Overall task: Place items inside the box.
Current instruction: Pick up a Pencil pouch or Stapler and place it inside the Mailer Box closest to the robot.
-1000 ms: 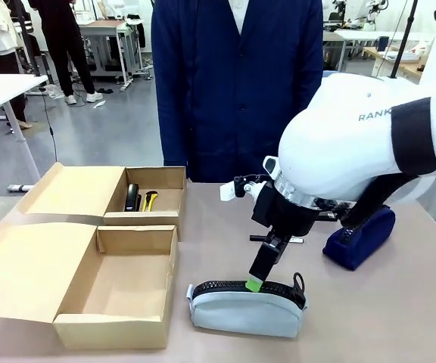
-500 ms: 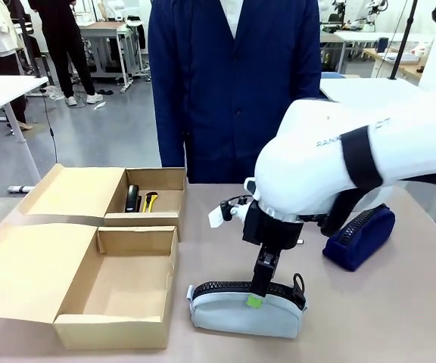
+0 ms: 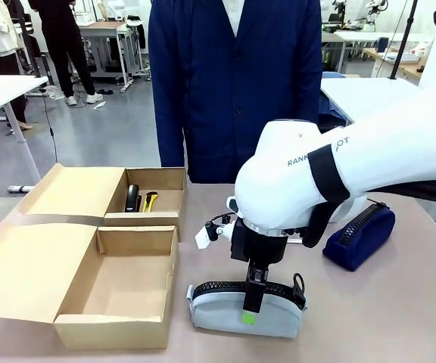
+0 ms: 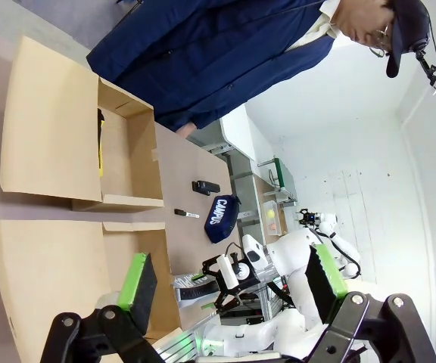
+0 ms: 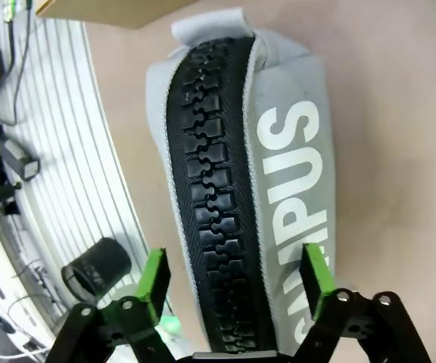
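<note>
Since a second ago the right arm has swung toward the box (image 3: 116, 321) and sunk, so the right gripper (image 3: 250, 311), which then only reached the zip, now reaches down over the case (image 3: 225, 318); the case, the pouch (image 3: 358, 238) and the box lie as they did. The grey case rests on the table (image 3: 400, 318) just right of the box's near compartment, zip upward. From the right wrist we see the right gripper (image 5: 235, 276) straddling the case (image 5: 278, 151) across its width. One green pad is at the side printed "CAMPUS" and the other is just off the zip side. The fingers have not yet clamped on it. The navy pouch lies farther from the box than the case, beyond the arm. In the box's far right compartment a black stapler (image 3: 132, 197) lies beside the yellow-black knife (image 3: 151, 201), and the near compartment holds nothing. The left gripper (image 4: 232, 276) is held up to the left of the box (image 4: 44, 136) with its fingers wide apart and nothing between them. From there we also see a marker (image 4: 186, 215) and a second stapler (image 4: 206, 186) on the table between the box and the pouch (image 4: 222, 219). A person (image 3: 237, 83) in a dark blue coat stands at the far edge of the table, behind the box's far right corner.
</note>
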### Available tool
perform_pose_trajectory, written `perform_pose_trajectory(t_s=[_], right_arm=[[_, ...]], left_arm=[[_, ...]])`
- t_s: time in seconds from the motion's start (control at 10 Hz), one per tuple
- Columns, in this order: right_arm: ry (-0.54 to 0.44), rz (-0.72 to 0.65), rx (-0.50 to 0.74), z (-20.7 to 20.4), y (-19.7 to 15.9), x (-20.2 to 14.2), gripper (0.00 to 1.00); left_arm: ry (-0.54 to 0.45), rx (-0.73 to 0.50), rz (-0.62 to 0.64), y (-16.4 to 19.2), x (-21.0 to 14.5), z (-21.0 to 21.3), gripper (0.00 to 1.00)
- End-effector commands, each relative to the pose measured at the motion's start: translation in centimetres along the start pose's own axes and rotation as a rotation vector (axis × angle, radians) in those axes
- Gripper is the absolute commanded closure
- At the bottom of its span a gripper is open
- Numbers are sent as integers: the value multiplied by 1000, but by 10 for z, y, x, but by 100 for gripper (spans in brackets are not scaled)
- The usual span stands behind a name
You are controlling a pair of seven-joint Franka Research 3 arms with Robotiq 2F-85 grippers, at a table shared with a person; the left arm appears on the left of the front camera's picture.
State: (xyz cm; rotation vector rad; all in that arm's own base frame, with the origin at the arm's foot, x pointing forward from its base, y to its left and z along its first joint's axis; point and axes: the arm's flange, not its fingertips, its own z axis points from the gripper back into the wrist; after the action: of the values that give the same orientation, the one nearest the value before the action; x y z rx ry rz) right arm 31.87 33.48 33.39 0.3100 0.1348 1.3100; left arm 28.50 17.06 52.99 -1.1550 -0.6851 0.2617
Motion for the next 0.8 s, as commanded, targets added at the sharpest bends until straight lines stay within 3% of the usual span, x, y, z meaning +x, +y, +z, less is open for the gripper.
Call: perform_pose_trajectory(t_s=[0.0, 0.1, 0.3, 0.4, 0.5, 0.7], right_arm=[[14, 30, -6, 8, -3, 2, 74], [19, 33, -3, 7, -2, 1, 100], [18, 35, 4, 7, 0, 1, 100], [16, 33, 1, 8, 1, 2, 95], [16, 31, -1, 9, 3, 3, 100], [9, 12, 5, 12, 5, 4, 100]], left_arm=[[-9, -22, -17, -1, 0, 0, 0], [-9, -22, -17, -1, 0, 0, 0], [-9, -22, -17, -1, 0, 0, 0], [-9, -22, -17, -1, 0, 0, 0], [-9, -22, -17, -1, 0, 0, 0], [-9, -22, -17, -1, 0, 0, 0]])
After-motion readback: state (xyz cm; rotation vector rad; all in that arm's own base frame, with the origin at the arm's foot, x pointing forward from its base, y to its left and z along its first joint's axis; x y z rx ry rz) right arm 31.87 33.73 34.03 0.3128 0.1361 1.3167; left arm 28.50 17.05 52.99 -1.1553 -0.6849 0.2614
